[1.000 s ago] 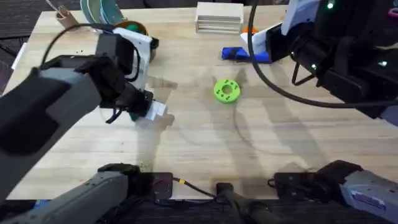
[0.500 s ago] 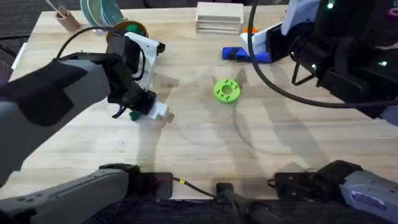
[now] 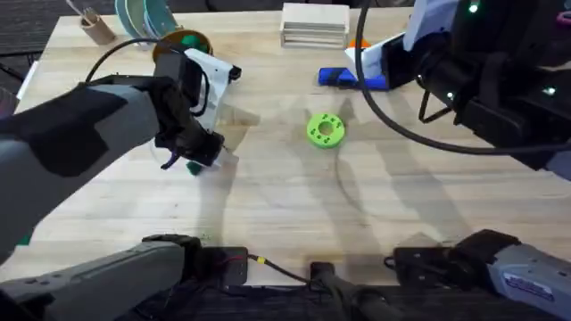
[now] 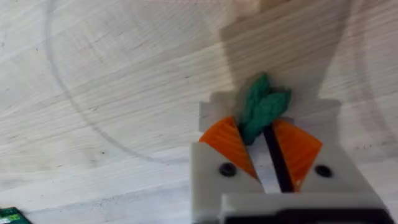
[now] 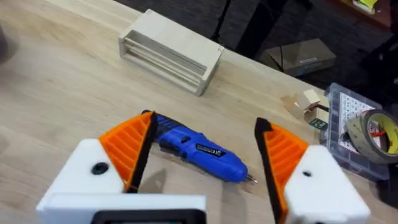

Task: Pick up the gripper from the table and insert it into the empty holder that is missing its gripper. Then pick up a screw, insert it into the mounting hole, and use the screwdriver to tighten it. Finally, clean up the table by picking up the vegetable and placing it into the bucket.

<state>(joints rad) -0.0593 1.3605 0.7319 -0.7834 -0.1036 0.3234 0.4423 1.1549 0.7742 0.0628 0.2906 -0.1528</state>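
My left gripper [image 3: 207, 157] is low over the table's left-middle, shut on the dark green vegetable [image 3: 192, 167]. In the left wrist view the vegetable [image 4: 262, 107] sticks out from between the orange pads [image 4: 227, 138] of that gripper [image 4: 260, 140]. The bucket [image 3: 184, 41], with its yellow-orange lining, stands at the far left behind the arm. The blue screwdriver [image 3: 351, 78] lies at the far right-middle. My right gripper [image 5: 205, 124] hangs open above the screwdriver [image 5: 200, 149]. The loose gripper, the empty holder and the screw are out of view.
A lime-green disc with holes [image 3: 325, 128] lies mid-table. A wooden block [image 3: 314, 24] sits at the far edge, and a brown cup with sticks [image 3: 95, 26] at the far left corner. A clear box and tape roll [image 5: 367, 130] are off to the right.
The left arm has moved only a little, and its gripper has drawn in slightly at the vegetable, which stays at the same spot. The right arm has not moved.
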